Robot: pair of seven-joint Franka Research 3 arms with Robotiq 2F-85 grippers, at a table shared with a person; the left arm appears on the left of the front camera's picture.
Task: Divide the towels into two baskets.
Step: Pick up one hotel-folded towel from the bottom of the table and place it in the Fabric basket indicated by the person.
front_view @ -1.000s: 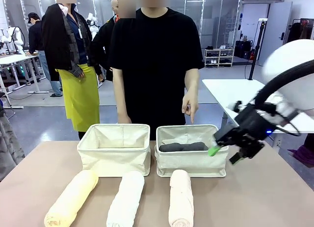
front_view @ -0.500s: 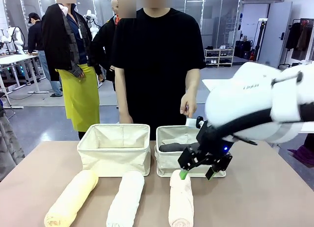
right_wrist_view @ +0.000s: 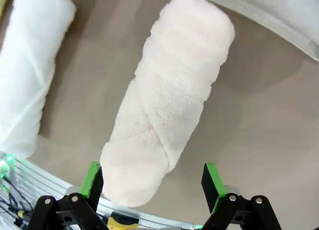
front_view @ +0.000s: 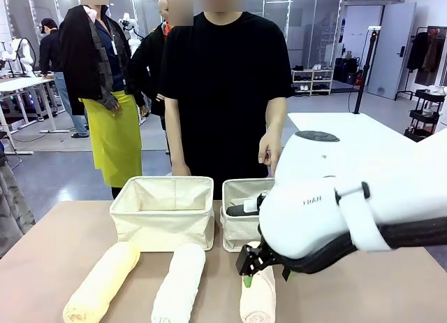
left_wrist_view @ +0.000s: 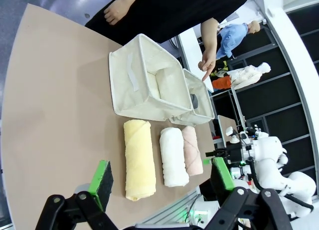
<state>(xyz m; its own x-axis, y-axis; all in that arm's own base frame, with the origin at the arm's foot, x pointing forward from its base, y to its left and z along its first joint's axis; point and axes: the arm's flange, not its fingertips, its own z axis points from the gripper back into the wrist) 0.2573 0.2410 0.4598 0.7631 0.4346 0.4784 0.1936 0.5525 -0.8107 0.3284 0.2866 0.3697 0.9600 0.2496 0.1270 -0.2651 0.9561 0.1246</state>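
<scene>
The right gripper point(right_wrist_view: 152, 182) hangs over the near end of the cream-pink towel point(right_wrist_view: 169, 100). Its jaws are spread wide, one on each side of the roll, and hold nothing; it seems lined up to pinch the roll across its width. The white towel point(right_wrist_view: 27, 75) and yellow towel point(front_view: 101, 281) lie to the left, near the left basket point(front_view: 164, 211). The dark grey towel point(front_view: 241, 210) lies in the right basket point(front_view: 234, 232), mostly hidden behind the white arm point(front_view: 349, 197). The person's hand point(front_view: 269, 149) points down toward it. The left gripper point(left_wrist_view: 162, 177) hovers high, wide open.
</scene>
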